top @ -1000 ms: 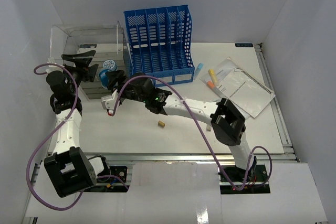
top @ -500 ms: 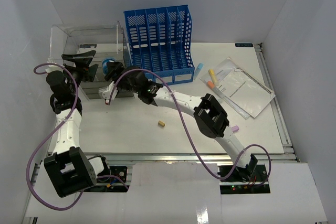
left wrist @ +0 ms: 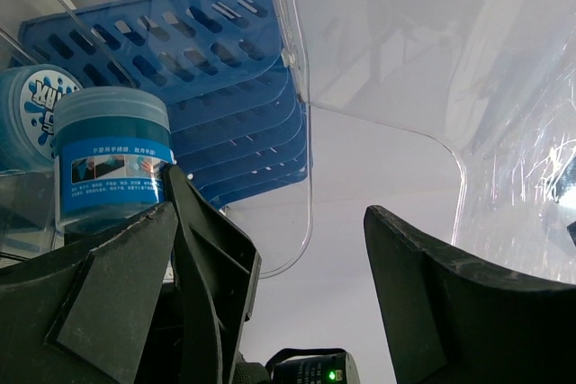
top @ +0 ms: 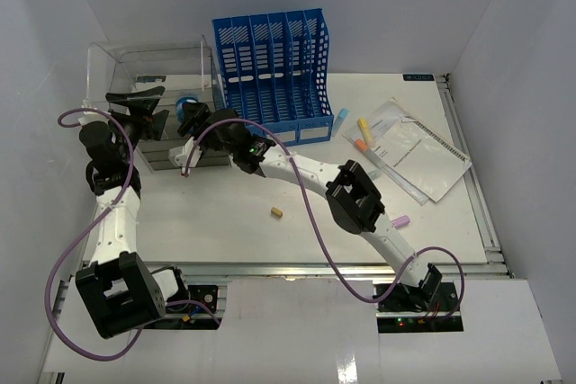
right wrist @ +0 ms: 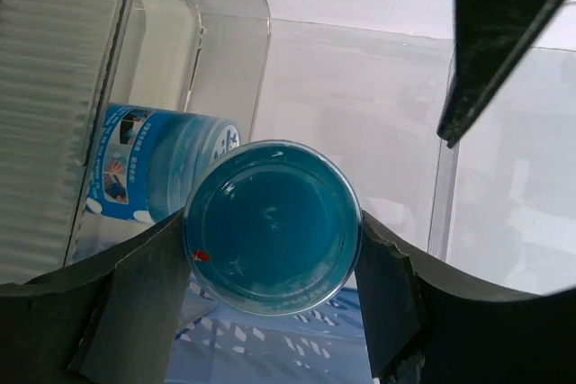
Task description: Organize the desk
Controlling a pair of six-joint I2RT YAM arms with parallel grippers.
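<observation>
From above, the right gripper (top: 189, 120) reaches across the desk (top: 225, 213) to the clear plastic box (top: 117, 60) at its far left corner, beside the blue file rack (top: 270, 60). It carries a blue jar (top: 187, 104) at the box's opening. The left gripper (top: 142, 105) hovers at the box. Bare desk lies below and nearer the bases than both hands.

In the left wrist view, the left gripper (left wrist: 274, 204) stands wide apart and empty, with the jar (left wrist: 112, 164) to its left.

In the right wrist view, the right gripper (right wrist: 270, 267) is clamped on the jar (right wrist: 270, 227) over the box (right wrist: 360, 87). I judge the step to be setting the jar inside: lower it on its side, clear of the walls, then release once it rests.
</observation>
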